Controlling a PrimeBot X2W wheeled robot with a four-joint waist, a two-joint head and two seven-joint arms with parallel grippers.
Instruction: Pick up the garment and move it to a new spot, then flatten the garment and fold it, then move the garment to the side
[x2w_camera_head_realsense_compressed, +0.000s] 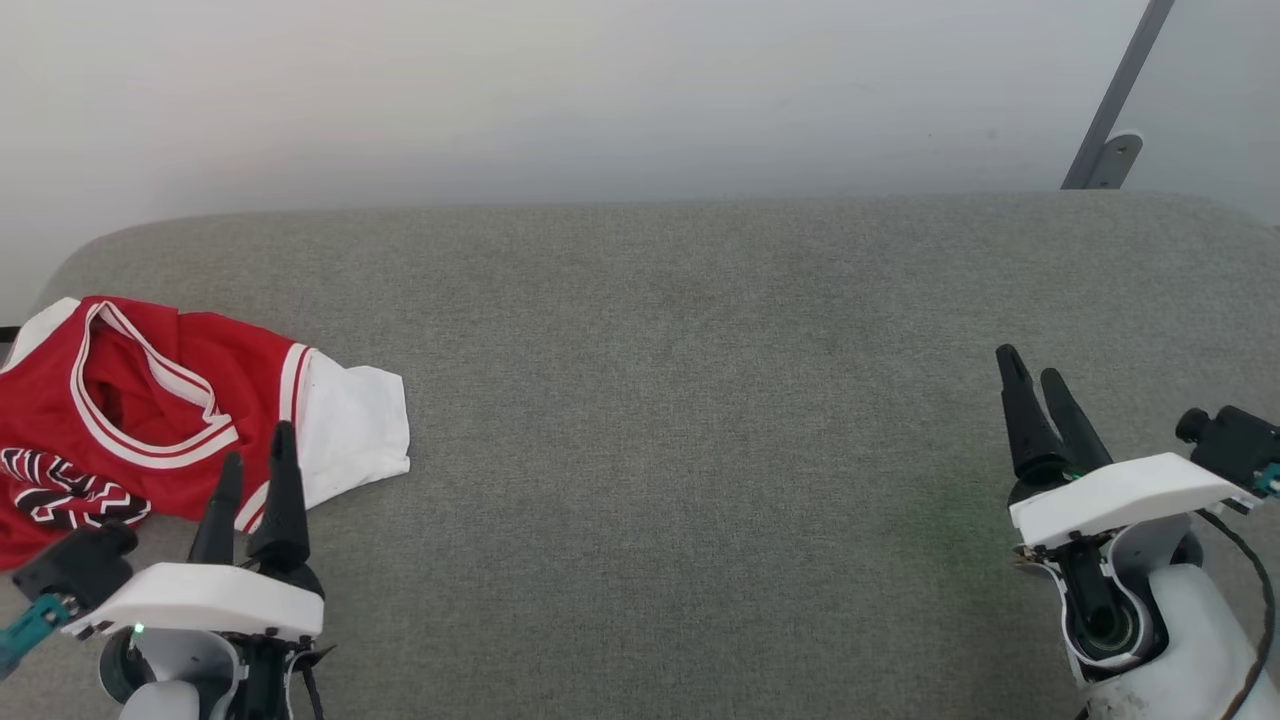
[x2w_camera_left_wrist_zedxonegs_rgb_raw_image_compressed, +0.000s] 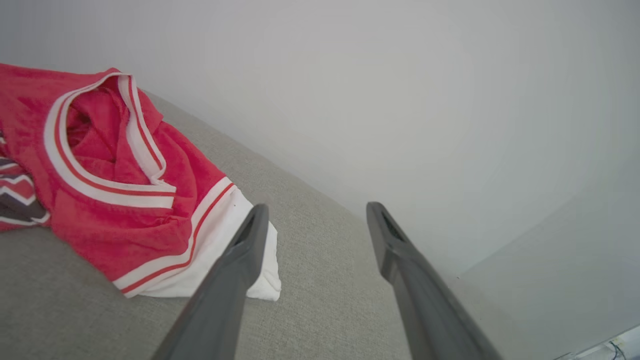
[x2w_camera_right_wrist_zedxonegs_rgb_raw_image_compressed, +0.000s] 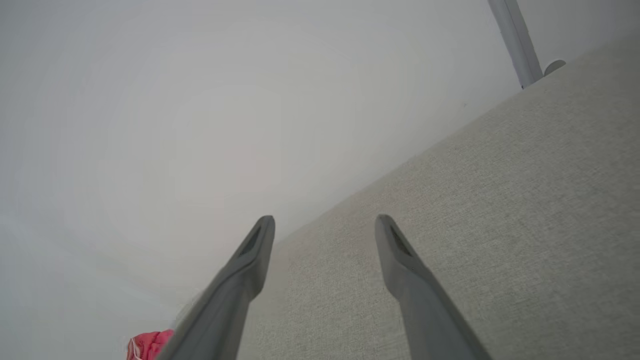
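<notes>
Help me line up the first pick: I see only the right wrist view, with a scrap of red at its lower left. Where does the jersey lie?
Observer: The red jersey lies crumpled at the far left of the grey fabric surface, neck opening facing up.
Operator: Is the left gripper on it?
Observer: The left gripper is open with nothing between its fingers, beside the white sleeve.
Operator: Any print showing?
Observer: Yes, black lettering outlined in white shows at the jersey's near left edge, bunched up and unreadable.
</notes>
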